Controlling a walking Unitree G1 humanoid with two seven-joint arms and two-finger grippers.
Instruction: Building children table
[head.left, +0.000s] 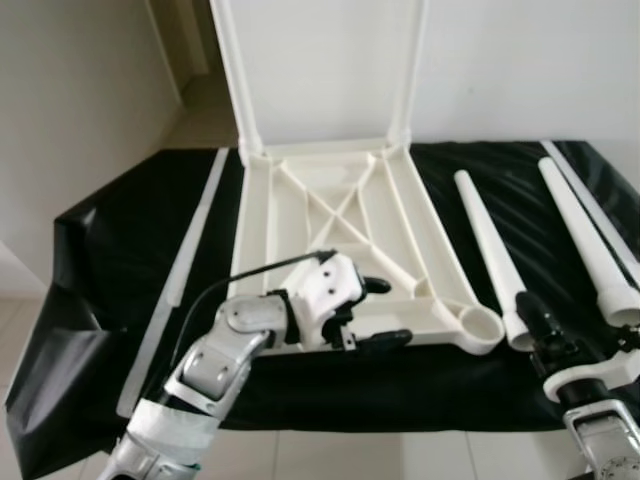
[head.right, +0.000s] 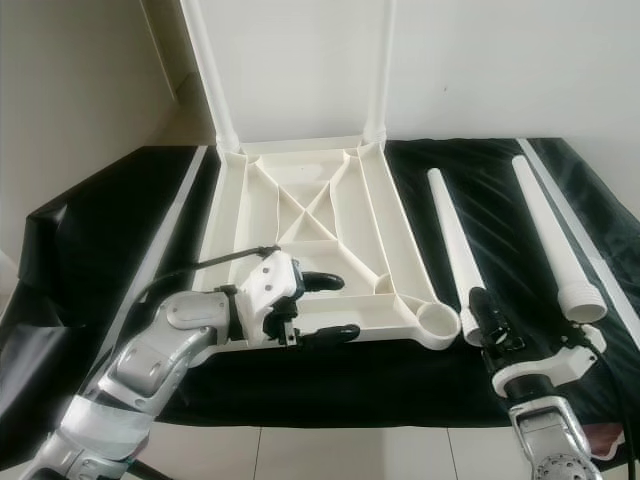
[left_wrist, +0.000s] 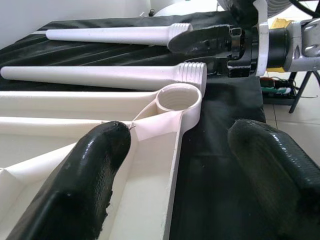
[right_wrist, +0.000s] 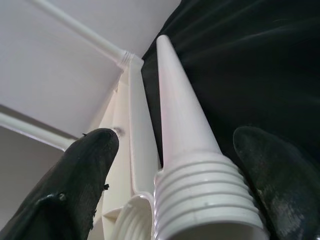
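Note:
The white table top (head.left: 300, 215) lies upside down on a black cloth, ribs facing up. Two white legs (head.left: 232, 70) stand in its far corners. Its near right corner has a round threaded socket (head.left: 482, 325). My left gripper (head.left: 388, 312) is open, with one finger (left_wrist: 85, 185) inside the near rim and the other (left_wrist: 270, 170) outside over the cloth. Two loose tapered legs (head.left: 490, 250) (head.left: 585, 235) lie to the right. My right gripper (head.left: 533, 312) is open around the threaded end (right_wrist: 200, 200) of the nearer leg, next to the socket.
A long white strip (head.left: 185, 260) lies on the cloth (head.left: 110, 250) left of the table top, and another strip (head.left: 600, 210) runs along the far right. The cloth's front edge hangs over a tiled floor. A white wall stands behind.

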